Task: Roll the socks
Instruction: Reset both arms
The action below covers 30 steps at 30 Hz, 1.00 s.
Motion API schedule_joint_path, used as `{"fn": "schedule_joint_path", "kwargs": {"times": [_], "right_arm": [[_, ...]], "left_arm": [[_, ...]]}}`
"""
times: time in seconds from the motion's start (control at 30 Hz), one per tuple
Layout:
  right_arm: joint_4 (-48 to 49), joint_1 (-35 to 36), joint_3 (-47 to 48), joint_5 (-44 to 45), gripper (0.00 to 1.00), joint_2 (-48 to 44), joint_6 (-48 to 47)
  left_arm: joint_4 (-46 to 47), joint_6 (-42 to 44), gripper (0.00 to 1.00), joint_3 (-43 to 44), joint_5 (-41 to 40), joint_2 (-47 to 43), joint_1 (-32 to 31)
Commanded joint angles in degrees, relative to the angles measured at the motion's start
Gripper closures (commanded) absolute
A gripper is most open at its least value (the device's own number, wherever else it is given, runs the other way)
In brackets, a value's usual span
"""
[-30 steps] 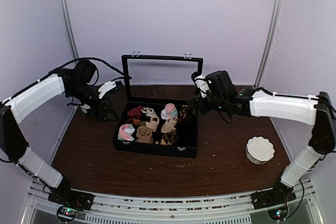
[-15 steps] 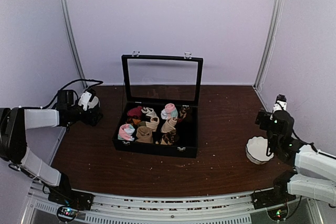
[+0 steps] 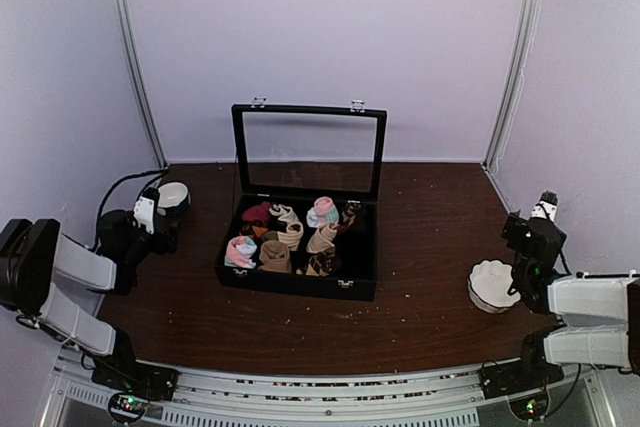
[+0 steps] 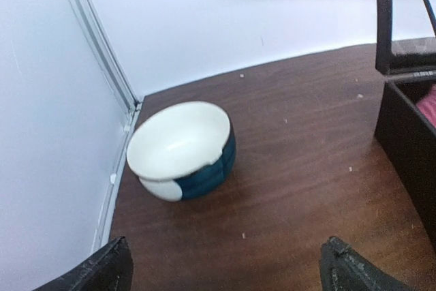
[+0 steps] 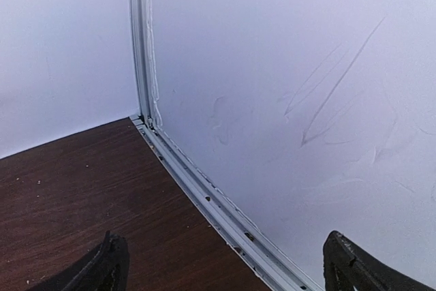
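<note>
**Position of the work.** The socks [image 3: 347, 215] are judged to be the dark, patterned roll in the back right compartment of the black case [image 3: 290, 285]. The case stands lid-up at the middle of the bench [image 3: 420, 327]. At this size the pattern cannot be confirmed, and the long axis of the roll cannot be told. The other compartments hold pink, white, tan and maroon rolls.

**Left gripper.** The left gripper [image 3: 158, 219] sits low at the left edge of the bench, released and holding nothing. It faces a blue-and-white bowl [image 4: 180, 151] near the back left corner. The left wall of the case shows at the right margin of its wrist view, so the socks lie to its right, beyond that wall.

**Right gripper.** The right gripper [image 3: 545, 209] sits at the right edge of the bench, just behind a white bowl [image 3: 495, 285], also released and holding nothing. It points at the side wall, away from the case.

**Governing relation.** Both grippers are well apart from the socks and about equally far. The socks' compartment lies on the right arm's side.
</note>
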Motion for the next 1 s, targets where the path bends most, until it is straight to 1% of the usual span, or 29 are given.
{"fn": "schedule_joint_path", "kwargs": {"times": [0.0, 0.03, 0.07, 0.13, 0.17, 0.23, 0.27, 0.33, 0.37, 0.4, 0.47, 0.53, 0.63, 0.97], "right_arm": [[9.41, -2.22, 2.5, -10.38, 0.0, 4.94, 0.92], [10.74, -2.54, 2.88, -13.04, 0.0, 6.32, 0.74], [12.05, -2.9, 3.29, -16.16, 0.0, 7.53, 0.84], [14.48, -3.08, 4.24, -22.07, 0.0, 10.9, -1.78], [15.67, -3.09, 4.75, -24.59, 0.0, 12.89, -3.05], [19.84, -3.09, 5.08, -31.14, 0.0, 17.96, -5.91], [22.73, -3.2, 4.68, -32.42, 0.0, 19.19, -6.29], [18.4, -3.52, 5.65, -31.0, 0.0, 18.24, -5.06], [20.92, -3.67, 5.17, -31.1, 0.0, 19.08, -5.11], [21.42, -3.64, 5.04, -30.99, 0.0, 19.05, -5.3], [19.17, -3.7, 5.22, -30.9, 0.0, 18.11, -5.17], [22.06, -3.63, 4.76, -30.61, 0.0, 19.05, -5.53], [20.23, -3.61, 5.15, -30.72, 0.0, 18.59, -5.23], [20.15, -3.87, 5.42, -31.51, 0.0, 18.84, -5.06]], "left_arm": [[23.99, -1.38, 0.02, -7.52, -0.61, 0.35, 0.62], [24.83, -1.39, 0.02, -7.21, -0.2, 1.11, 0.54], [22.62, -1.33, 0.02, -6.41, -0.05, 0.91, 0.61], [16.33, -0.95, 0.02, -3.01, 0.0, 0.38, 0.57], [14.75, -1.41, 0.02, -1.75, -0.93, 0.9, 0.59], [9.21, -3.4, 0.02, 1.33, -6.12, 0.62, 0.57], [8.81, -4.4, 0.02, 1.97, -8.37, 1.05, 0.57], [7.98, -4.92, 0.02, 2.18, -10.12, 0.87, 0.59], [8.32, -4.94, 0.02, 2.28, -10.1, 1.07, 0.61], [8.71, -4.88, 0.02, 2.16, -10.04, 1.1, 0.61], [8.33, -4.94, 0.02, 2.21, -10.12, 1.03, 0.57], [8.3, -4.86, 0.02, 2.21, -10.08, 1.04, 0.59], [8.47, -4.85, 0.02, 2.25, -9.97, 1.12, 0.59], [8.53, -4.88, 0.02, 2.17, -10.0, 1.12, 0.62]]}}
